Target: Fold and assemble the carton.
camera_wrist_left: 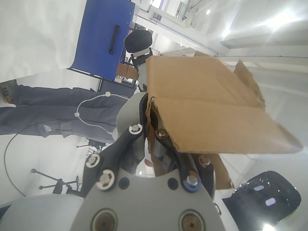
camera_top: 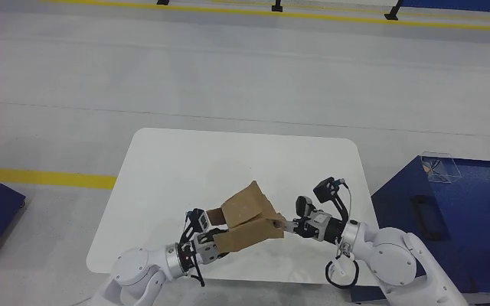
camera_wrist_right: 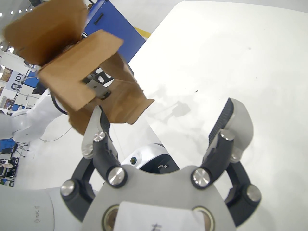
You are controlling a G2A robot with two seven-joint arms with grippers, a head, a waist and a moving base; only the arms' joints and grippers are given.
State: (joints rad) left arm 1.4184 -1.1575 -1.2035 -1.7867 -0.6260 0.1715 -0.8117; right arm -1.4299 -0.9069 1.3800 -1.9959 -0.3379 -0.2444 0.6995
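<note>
Closest to my left wrist camera is my left gripper [camera_wrist_left: 150, 131], its two fingers pressed together on a torn edge of the carton [camera_top: 249, 216], so the cardboard is pinched between them. From there the brown sheet spreads away from my wrist as a broad creased panel with a ragged flap at its far corner. Seen from above, that gripper sits at the left, by the near edge of the white table [camera_top: 230, 161], and the carton rises from it, tilted, over the near middle of the tabletop. It is only partly folded, with one panel standing up and the others hanging loose. Whether any flap rests on the table I cannot tell. To the right of it is my right gripper [camera_wrist_right: 164, 108], spread wide with nothing between the pads. One of its fingers [camera_wrist_right: 102, 123] lies against the lower flap at the carton's right side, while the other stands well apart over bare table. Farther right, off the table, is a blue cabinet [camera_top: 436, 222].
</note>
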